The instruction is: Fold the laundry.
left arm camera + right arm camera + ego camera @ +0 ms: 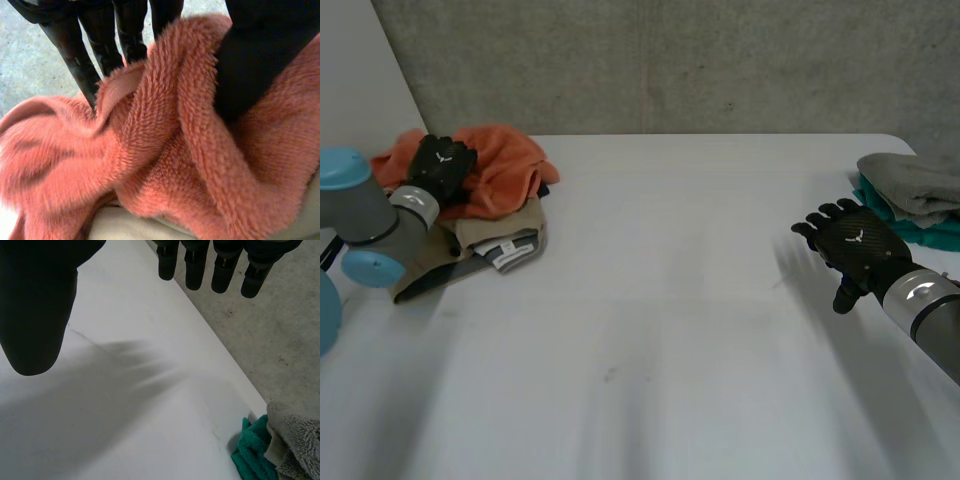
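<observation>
**Left hand has the orange towel**

Head view: left hand [442,165] on one orange towel [510,165] over one beige cloth [485,235], at the table's [670,300] left edge. Right hand [855,245] hovers above the table near one grey towel [910,180] and one teal towel [920,232].

Left wrist view: thumb and fingers [75,55] pinch a towel fold.

Right wrist view: fingers [195,265] straight, holding nothing.

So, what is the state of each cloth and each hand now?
orange towel: crumpled, on top of the pile.
beige garment: crumpled, under the orange towel.
grey towel: folded, lying on the teal towel.
teal towel: looks folded, under the grey towel.
left hand: shut on the orange towel.
right hand: open, holding nothing.
</observation>
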Tool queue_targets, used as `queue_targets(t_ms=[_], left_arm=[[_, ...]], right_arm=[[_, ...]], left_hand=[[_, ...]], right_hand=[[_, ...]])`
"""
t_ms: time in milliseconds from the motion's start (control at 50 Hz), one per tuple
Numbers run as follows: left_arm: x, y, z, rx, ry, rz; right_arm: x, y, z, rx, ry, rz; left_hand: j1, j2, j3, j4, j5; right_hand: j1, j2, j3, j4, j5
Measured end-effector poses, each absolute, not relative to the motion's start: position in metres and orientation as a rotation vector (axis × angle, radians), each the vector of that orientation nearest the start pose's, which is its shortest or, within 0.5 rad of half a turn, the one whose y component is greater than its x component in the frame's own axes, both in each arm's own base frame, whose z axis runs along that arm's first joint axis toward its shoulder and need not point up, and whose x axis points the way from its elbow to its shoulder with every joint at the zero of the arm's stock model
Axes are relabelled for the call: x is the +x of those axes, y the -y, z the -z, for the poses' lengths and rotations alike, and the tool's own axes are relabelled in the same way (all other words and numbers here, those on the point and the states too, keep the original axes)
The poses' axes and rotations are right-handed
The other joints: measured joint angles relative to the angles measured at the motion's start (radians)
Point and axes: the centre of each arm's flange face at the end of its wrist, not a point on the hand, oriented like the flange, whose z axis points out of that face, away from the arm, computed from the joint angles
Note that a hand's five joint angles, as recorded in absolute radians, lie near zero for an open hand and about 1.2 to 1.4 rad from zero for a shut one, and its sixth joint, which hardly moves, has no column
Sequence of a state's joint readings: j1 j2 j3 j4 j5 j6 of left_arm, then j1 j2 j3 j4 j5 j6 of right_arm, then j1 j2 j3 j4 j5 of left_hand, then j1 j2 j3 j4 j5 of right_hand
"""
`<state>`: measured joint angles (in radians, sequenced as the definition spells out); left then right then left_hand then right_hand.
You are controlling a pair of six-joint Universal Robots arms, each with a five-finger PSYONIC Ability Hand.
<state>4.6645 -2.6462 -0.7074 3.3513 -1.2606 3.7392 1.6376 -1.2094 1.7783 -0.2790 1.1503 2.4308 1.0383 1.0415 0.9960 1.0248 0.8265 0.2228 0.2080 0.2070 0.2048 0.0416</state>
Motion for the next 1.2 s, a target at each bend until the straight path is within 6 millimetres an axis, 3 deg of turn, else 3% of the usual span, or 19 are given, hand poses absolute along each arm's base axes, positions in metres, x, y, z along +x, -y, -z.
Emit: queue_targets(t_ms=[80, 180, 280, 360, 400, 520, 580, 660, 720, 760, 780, 840, 940, 980, 1040, 1100, 1200], left_arm=[[-0.187, 0.504, -0.143, 0.924, -1.850, 2.101], [-0.204, 0.488, -0.211, 0.787, -1.723, 2.191], [-0.236, 0.438, -0.298, 0.670, -1.568, 2.433], [-0.266, 0.386, -0.337, 0.649, -1.560, 2.645], [-0.281, 0.361, -0.344, 0.665, -1.605, 2.732], [-0.329, 0.289, -0.322, 0.787, -1.919, 2.898], [-0.352, 0.262, -0.289, 0.864, -2.155, 2.875], [-0.375, 0.243, -0.237, 0.961, -2.416, 2.737], [-0.392, 0.229, -0.201, 1.060, -2.557, 2.607], [-0.396, 0.223, -0.190, 1.101, -2.597, 2.560], [-0.402, 0.215, -0.181, 1.164, -2.639, 2.503], [-0.403, 0.211, -0.186, 1.198, -2.639, 2.497], [-0.388, 0.217, -0.232, 1.130, -2.540, 2.610], [-0.373, 0.221, -0.253, 1.050, -2.491, 2.652], [-0.353, 0.225, -0.266, 0.946, -2.474, 2.642], [-0.335, 0.228, -0.267, 0.860, -2.487, 2.589], [-0.309, 0.236, -0.245, 0.773, -2.547, 2.395]], right_arm=[[0.189, 0.310, -0.160, -1.313, -2.163, 1.951], [0.189, 0.311, -0.165, -1.306, -2.150, 1.983], [0.188, 0.311, -0.176, -1.298, -2.130, 2.036], [0.187, 0.311, -0.184, -1.284, -2.125, 2.076], [0.187, 0.311, -0.187, -1.273, -2.124, 2.091], [0.185, 0.311, -0.198, -1.196, -2.126, 2.125], [0.184, 0.311, -0.201, -1.152, -2.127, 2.127], [0.184, 0.311, -0.202, -1.120, -2.128, 2.121], [0.184, 0.311, -0.202, -1.111, -2.130, 2.118], [0.184, 0.311, -0.202, -1.110, -2.130, 2.116], [0.184, 0.311, -0.201, -1.109, -2.132, 2.115], [0.184, 0.311, -0.201, -1.109, -2.133, 2.114], [0.185, 0.312, -0.203, -1.105, -2.126, 2.114], [0.186, 0.313, -0.206, -1.096, -2.120, 2.114], [0.187, 0.313, -0.211, -1.089, -2.125, 2.093], [0.189, 0.312, -0.216, -1.085, -2.151, 2.037], [0.191, 0.308, -0.219, -1.055, -2.244, 1.826]], left_hand=[[0.027, 0.122, 0.143, 0.163, 0.102], [0.027, 0.125, 0.179, 0.166, 0.102], [0.027, 0.130, 0.189, 0.171, 0.118], [0.027, 0.130, 0.191, 0.171, 0.119], [0.027, 0.133, 0.192, 0.171, 0.119], [0.027, 0.134, 0.196, 0.175, 0.120], [0.027, 0.134, 0.196, 0.175, 0.119], [0.026, 0.130, 0.192, 0.169, 0.119], [-0.178, -0.142, -0.092, -0.123, -0.101], [-0.178, -0.142, -0.092, -0.123, -0.101], [-0.534, -0.487, -0.438, -0.475, -0.455], [-0.635, -0.600, -0.553, -0.593, -0.574], [-0.688, -0.701, -0.654, -0.692, -0.676], [-0.688, -0.701, -0.654, -0.692, -0.676], [-0.688, -0.701, -0.654, -0.692, -0.676], [-0.688, -0.701, -0.654, -0.692, -0.676], [-0.688, -0.701, -0.654, -0.692, -0.676]], right_hand=[[0.000, 0.000, 0.000, 0.000, 0.000], [0.000, 0.000, 0.000, 0.000, 0.000], [0.000, 0.000, 0.000, 0.000, 0.000], [0.000, 0.000, 0.000, 0.000, 0.000], [0.000, 0.000, 0.000, 0.000, 0.000], [0.000, 0.000, 0.000, 0.000, 0.000], [0.000, 0.000, 0.000, 0.000, 0.000], [0.000, 0.000, 0.000, 0.000, 0.000], [0.000, 0.000, 0.000, 0.000, 0.000], [0.000, 0.000, 0.000, 0.000, 0.000], [0.000, 0.000, 0.000, 0.000, 0.000], [0.000, 0.000, 0.000, 0.000, 0.000], [0.000, 0.000, 0.000, 0.000, 0.000], [0.000, 0.000, 0.000, 0.000, 0.000], [0.000, 0.000, 0.000, 0.000, 0.000], [0.000, 0.000, 0.000, 0.000, 0.000], [0.000, 0.000, 0.000, 0.000, 0.000]])
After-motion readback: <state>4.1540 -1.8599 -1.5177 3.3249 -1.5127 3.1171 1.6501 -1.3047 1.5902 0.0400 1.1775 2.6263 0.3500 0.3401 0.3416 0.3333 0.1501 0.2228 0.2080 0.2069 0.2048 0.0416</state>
